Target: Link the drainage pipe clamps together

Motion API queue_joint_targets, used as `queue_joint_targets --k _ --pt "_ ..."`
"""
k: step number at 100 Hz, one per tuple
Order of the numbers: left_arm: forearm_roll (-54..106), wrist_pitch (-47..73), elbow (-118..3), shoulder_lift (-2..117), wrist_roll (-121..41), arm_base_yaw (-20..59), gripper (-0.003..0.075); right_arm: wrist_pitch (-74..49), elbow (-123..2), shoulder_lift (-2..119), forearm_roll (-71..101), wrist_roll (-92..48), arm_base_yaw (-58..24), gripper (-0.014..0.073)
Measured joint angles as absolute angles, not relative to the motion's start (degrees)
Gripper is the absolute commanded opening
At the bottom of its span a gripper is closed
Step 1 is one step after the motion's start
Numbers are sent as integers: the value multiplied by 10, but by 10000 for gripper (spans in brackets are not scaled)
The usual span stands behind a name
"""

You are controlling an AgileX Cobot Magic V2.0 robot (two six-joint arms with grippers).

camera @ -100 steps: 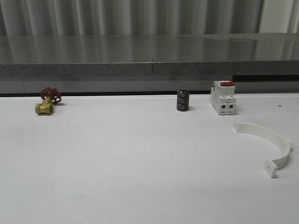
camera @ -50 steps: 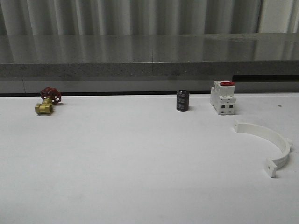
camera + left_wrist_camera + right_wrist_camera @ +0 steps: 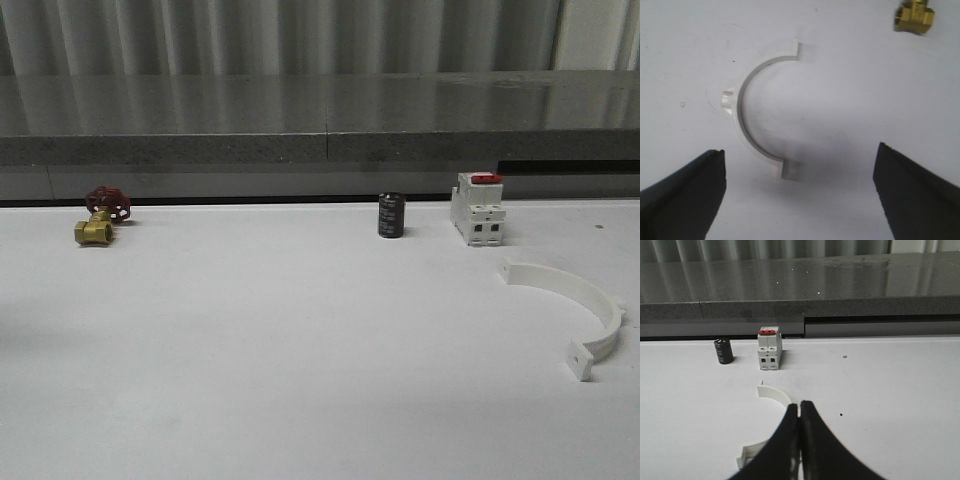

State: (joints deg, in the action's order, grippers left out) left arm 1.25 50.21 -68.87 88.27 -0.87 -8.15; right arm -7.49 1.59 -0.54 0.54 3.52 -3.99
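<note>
One white half-ring drainage pipe clamp [image 3: 560, 281] lies flat on the white table [image 3: 300, 350] at the right, its opening facing left. In the right wrist view this clamp [image 3: 775, 393] is partly hidden behind my right gripper [image 3: 800, 406], which is shut with nothing between its fingers and is held well short of the clamp. In the left wrist view a second clamp half [image 3: 741, 117] lies flat on the table. My left gripper [image 3: 799, 185] is open wide above it, one dark finger [image 3: 685, 190] on each side, and touches nothing.
A brass valve [image 3: 100, 218] with a red handwheel sits at the far left; its brass body [image 3: 913, 19] is close to the left clamp half. A black cylinder [image 3: 391, 215] and a white red-topped switch block [image 3: 477, 210] stand at the back, before a grey ledge [image 3: 320, 148].
A faint shadow has come onto the table's left edge in the front view. The things on the table lie where they were.
</note>
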Motion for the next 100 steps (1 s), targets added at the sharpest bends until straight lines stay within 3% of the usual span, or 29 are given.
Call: queue_joint_targets --k 38,100 --pt "12 500 -725 1030 -48 -133 578 -75 16 -5 5 35 -40 -68" --pt "10 441 -771 1136 -92 -141 578 -75 16 -5 6 35 -40 -68"
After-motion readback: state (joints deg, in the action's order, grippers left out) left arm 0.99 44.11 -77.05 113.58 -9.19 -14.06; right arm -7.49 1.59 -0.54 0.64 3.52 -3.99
